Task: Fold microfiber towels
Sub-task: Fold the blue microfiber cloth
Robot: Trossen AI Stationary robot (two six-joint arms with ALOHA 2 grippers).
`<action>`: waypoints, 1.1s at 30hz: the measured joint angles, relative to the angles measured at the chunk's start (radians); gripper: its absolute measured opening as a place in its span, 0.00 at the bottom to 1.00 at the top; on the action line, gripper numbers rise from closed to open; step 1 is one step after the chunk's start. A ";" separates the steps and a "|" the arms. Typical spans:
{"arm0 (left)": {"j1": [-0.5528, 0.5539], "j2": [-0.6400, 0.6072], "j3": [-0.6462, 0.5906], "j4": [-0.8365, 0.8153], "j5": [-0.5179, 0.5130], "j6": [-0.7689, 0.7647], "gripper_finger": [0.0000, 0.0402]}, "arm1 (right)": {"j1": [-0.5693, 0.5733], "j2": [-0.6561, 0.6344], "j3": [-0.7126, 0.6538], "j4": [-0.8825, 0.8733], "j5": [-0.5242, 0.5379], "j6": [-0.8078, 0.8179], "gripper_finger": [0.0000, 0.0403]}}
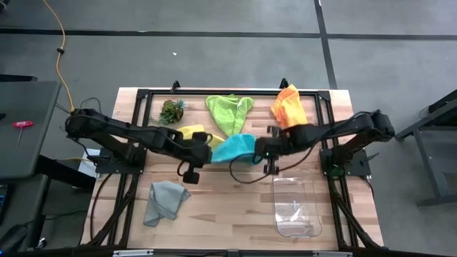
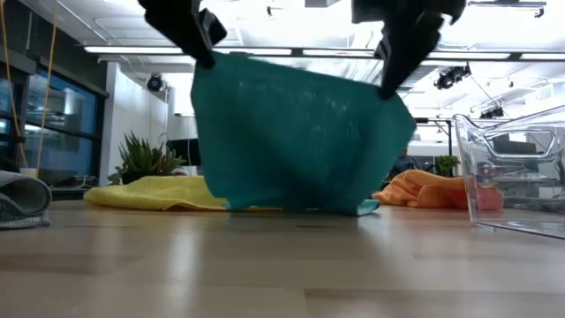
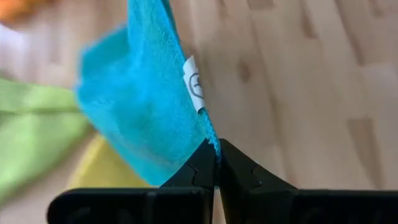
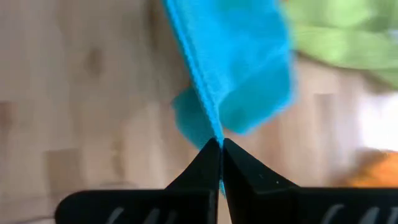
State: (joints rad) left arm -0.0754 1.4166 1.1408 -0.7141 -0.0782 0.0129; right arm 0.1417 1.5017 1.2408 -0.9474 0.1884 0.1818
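Step in hand: teal towel (image 2: pixel 300 132) lifted by two upper corners, hanging as a sheet between both arms, bottom edge brushing the table (image 1: pixel 228 207) in the low view.
Left gripper (image 3: pixel 217 163): pressed together, pinching one corner of the teal towel beside its white label (image 3: pixel 194 84).
Right gripper (image 4: pixel 221 149): pressed together, pinching the opposite corner along the hem.
Teal towel position: table centre, just in front of the yellow towel (image 1: pixel 193 133).
Yellow towel: lying flat, partly under the left arm, unfolded.
Lime green towel (image 1: pixel 228 111): spread loosely at the far edge, unfolded.
Orange towel (image 1: pixel 288 106): bunched at the far right, unfolded.
Grey towel (image 1: pixel 164 201): rumpled near the front left, not neatly folded.
Clear plastic bin (image 1: pixel 296 207): front right, nothing inside as far as visible.
Small green plant (image 1: pixel 171 111): far left, apart from the towels.
Progress, judged: very early; no towel shows a clean fold, teal only raised for its first fold, four others untouched.
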 joint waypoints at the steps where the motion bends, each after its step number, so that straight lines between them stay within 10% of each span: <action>1: -0.011 0.018 0.001 0.003 0.024 -0.014 0.00 | 0.015 0.000 -0.028 0.030 -0.025 0.000 0.00; 15: -0.046 0.180 0.001 -0.028 0.397 -0.117 0.00 | 0.096 0.007 -0.144 0.322 -0.245 0.028 0.00; 33: -0.043 0.258 0.000 -0.019 0.518 -0.107 0.00 | 0.108 0.050 -0.143 0.363 -0.367 0.203 0.02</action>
State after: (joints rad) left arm -0.1181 1.6744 1.1412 -0.7326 0.4394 -0.0940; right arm 0.2493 1.5513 1.0977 -0.5848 -0.1791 0.3845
